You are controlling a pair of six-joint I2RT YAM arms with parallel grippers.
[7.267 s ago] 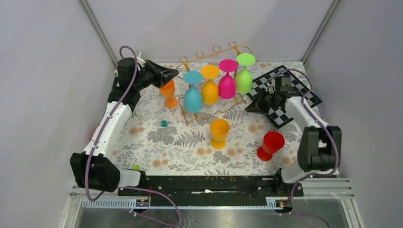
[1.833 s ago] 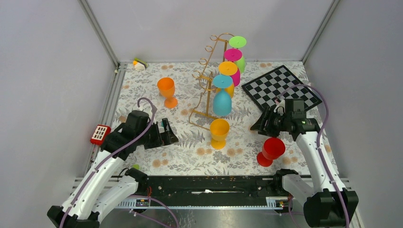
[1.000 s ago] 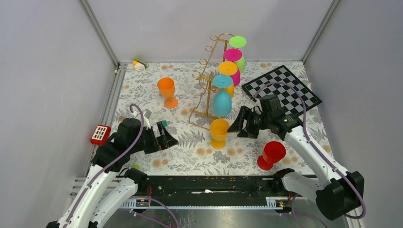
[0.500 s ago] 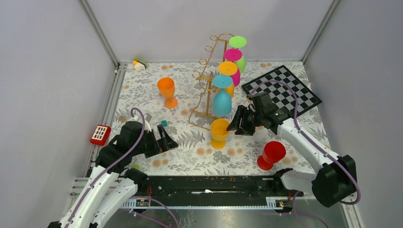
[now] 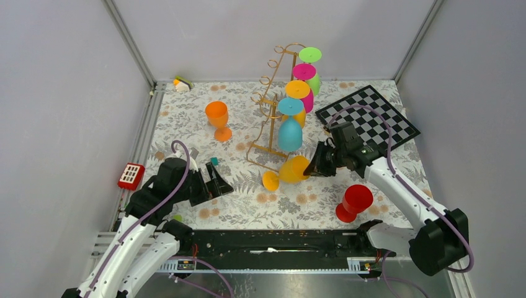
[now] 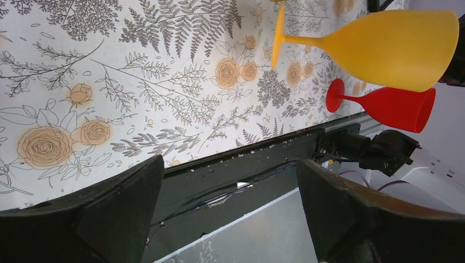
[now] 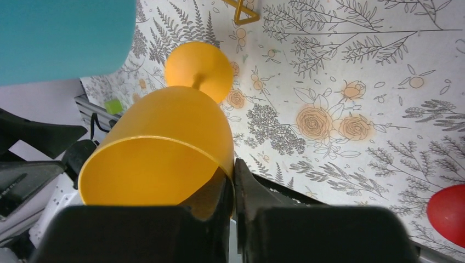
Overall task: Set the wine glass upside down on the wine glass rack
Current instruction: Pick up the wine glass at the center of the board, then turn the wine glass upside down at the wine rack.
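Note:
The yellow wine glass point(image 5: 290, 169) hangs tilted from my right gripper, its foot pointing toward the left arm. My right gripper point(image 5: 313, 166) is shut on its rim. In the right wrist view one finger sits inside the yellow wine glass point(image 7: 164, 142) and the other outside, with the right gripper point(image 7: 233, 183) pinching the wall. The gold wine glass rack point(image 5: 271, 102) stands just behind, with several coloured glasses hanging upside down from it. My left gripper point(image 5: 214, 180) hovers open over the mat to the left, holding nothing. The left wrist view shows the yellow wine glass point(image 6: 384, 49) beyond the left gripper point(image 6: 230, 219).
An orange glass point(image 5: 218, 118) stands upright at the back left and a red glass point(image 5: 355, 200) at the near right. A checkerboard point(image 5: 372, 118) lies at the back right. A red keypad toy point(image 5: 130, 176) sits by the left edge and a small teal cube point(image 5: 214, 161) near the left gripper.
My right gripper has shut on the yellow glass's rim and tilted the glass, upright half a second ago. The left arm has moved lower.

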